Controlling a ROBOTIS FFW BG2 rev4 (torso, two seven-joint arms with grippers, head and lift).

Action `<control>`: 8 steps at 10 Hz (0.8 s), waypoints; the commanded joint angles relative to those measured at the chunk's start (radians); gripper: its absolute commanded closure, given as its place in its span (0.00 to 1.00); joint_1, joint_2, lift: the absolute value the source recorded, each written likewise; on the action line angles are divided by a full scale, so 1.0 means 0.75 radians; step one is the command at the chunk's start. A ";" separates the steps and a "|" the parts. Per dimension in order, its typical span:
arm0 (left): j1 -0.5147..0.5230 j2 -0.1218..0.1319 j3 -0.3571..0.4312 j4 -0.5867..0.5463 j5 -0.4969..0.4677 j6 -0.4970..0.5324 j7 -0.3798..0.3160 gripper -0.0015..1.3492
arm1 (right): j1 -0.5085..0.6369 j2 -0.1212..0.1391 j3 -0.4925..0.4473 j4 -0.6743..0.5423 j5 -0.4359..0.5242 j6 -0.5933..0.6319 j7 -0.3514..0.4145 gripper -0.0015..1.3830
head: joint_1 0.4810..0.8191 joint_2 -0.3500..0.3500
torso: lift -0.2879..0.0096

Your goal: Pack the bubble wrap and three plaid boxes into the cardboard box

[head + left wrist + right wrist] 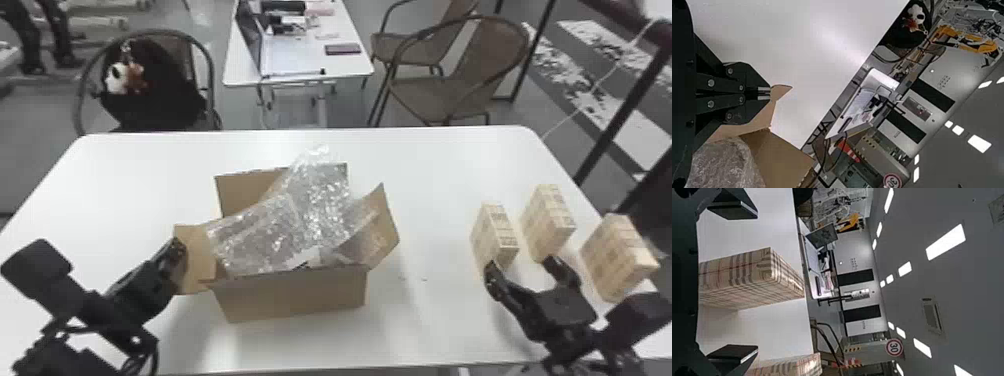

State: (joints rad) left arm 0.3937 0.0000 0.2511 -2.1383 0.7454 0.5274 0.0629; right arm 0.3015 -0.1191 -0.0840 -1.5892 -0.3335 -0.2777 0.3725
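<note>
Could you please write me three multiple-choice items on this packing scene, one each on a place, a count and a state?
1. Where is the bubble wrap?
A) Flat on the bare table
B) In the cardboard box, partly sticking out
C) On a chair

2. How many plaid boxes stand on the table?
A) Three
B) One
C) Five

3. How are the right arm's fingers?
A) Shut together
B) Clamped on the bubble wrap
C) Spread apart

Key:
1: B, as the head view has the wrap rising above the box's walls.
2: A, as three stand to the cardboard box's right.
3: C, as the right wrist view has a wide gap between them.
</note>
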 commanded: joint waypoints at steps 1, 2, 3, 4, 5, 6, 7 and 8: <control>-0.003 -0.003 -0.001 0.000 -0.002 0.004 -0.002 0.91 | -0.058 -0.025 0.045 0.045 0.007 0.000 -0.002 0.07 | 0.63 0.54 | 0.47; -0.003 -0.003 -0.001 0.000 -0.004 0.004 -0.004 0.91 | -0.069 -0.021 0.045 0.047 0.048 -0.002 -0.018 0.07 | 0.63 0.55 | 0.47; -0.003 -0.003 -0.001 0.000 -0.006 0.009 -0.004 0.90 | -0.085 -0.021 0.047 0.067 0.064 -0.004 -0.036 0.10 | 0.63 0.55 | 0.47; -0.005 -0.003 -0.001 0.000 -0.008 0.011 -0.004 0.90 | -0.114 -0.021 0.047 0.096 0.079 -0.010 -0.038 0.24 | 0.63 0.55 | 0.47; -0.007 -0.003 -0.001 0.002 -0.010 0.015 -0.008 0.91 | -0.130 -0.019 0.047 0.104 0.103 -0.012 -0.063 0.42 | 0.63 0.55 | 0.47; -0.010 -0.003 -0.001 0.006 -0.010 0.023 -0.010 0.90 | -0.134 -0.019 0.057 0.106 0.101 -0.004 -0.116 0.50 | 0.63 0.55 | 0.47; -0.010 -0.003 -0.001 0.006 -0.012 0.023 -0.012 0.91 | -0.126 -0.019 0.061 0.086 0.105 0.010 -0.145 0.67 | 0.63 0.53 | 0.47; -0.010 -0.003 0.001 0.006 -0.012 0.023 -0.014 0.91 | -0.097 -0.019 0.067 0.055 0.103 0.012 -0.188 0.70 | 0.63 0.53 | 0.47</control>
State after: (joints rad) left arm 0.3865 0.0000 0.2503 -2.1343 0.7366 0.5446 0.0521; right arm 0.2163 -0.1334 -0.0364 -1.5342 -0.2555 -0.2706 0.2353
